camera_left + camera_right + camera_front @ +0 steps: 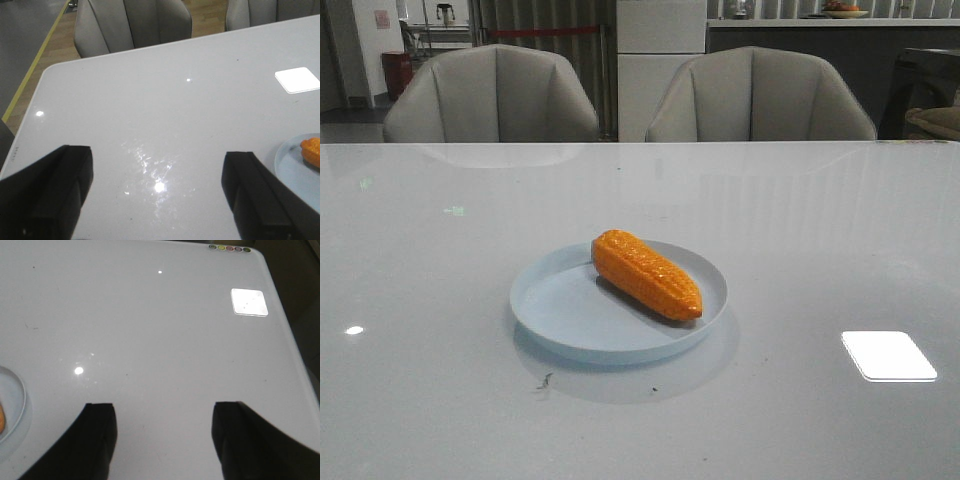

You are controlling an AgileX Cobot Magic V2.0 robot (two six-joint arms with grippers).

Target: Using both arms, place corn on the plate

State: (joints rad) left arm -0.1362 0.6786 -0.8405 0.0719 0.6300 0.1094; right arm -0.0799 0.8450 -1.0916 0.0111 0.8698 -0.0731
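The orange corn (pixel 647 274) lies across the pale-blue plate (pixel 560 315) in the middle of the table, its thick end toward the back left. Neither arm shows in the front view. My left gripper (pixel 158 162) is open and empty over bare table; the plate's rim (pixel 287 167) and one end of the corn (pixel 311 151) show at the edge of its view. My right gripper (pixel 163 412) is open and empty over bare table, with the plate's rim (pixel 17 405) and a sliver of corn (pixel 2 420) at the edge of its view.
The glossy white table (pixel 800 230) has its far edge at two grey chairs (pixel 490 95). The table's rounded corner (pixel 47 72) and the floor show in the left wrist view. Another corner (pixel 260 260) with small coloured dots shows in the right wrist view.
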